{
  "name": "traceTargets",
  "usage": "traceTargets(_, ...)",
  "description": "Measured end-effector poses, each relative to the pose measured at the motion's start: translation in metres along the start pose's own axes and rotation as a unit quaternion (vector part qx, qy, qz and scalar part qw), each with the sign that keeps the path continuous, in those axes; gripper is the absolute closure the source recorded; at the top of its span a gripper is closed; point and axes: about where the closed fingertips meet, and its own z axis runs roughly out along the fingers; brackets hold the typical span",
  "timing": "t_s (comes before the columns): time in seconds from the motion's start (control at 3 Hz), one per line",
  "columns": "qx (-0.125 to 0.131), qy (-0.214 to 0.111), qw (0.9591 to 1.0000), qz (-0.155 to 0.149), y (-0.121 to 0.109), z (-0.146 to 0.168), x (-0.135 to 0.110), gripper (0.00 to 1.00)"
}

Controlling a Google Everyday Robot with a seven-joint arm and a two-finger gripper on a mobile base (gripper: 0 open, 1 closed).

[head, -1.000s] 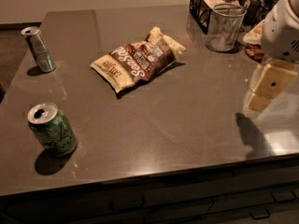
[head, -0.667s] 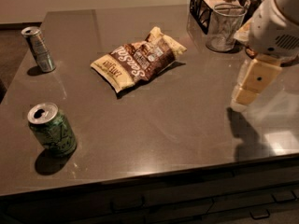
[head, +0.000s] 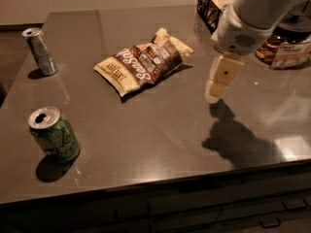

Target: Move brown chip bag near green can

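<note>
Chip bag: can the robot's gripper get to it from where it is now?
Probably yes. The gripper hangs above the table, to the right of the chip bag, with nothing standing between them. The green can and the silver can stand on the bag's other side, out of the way.

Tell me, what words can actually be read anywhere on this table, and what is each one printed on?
"Sea Salt", roughly: large white script across the brown chip bag.
Small print on the bag's cream end: too blurred to read.
Label on the packet at the right edge: blurred, unreadable.
The green can and silver can: no legible text.
The gripper, hanging right of the bag: no lettering.
</note>
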Motion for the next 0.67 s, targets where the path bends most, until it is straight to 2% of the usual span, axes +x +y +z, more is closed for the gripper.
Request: traceTargets(0.67,0.004,-0.002,0.9991,0.043,-0.050,0.044,-0.039,0.00)
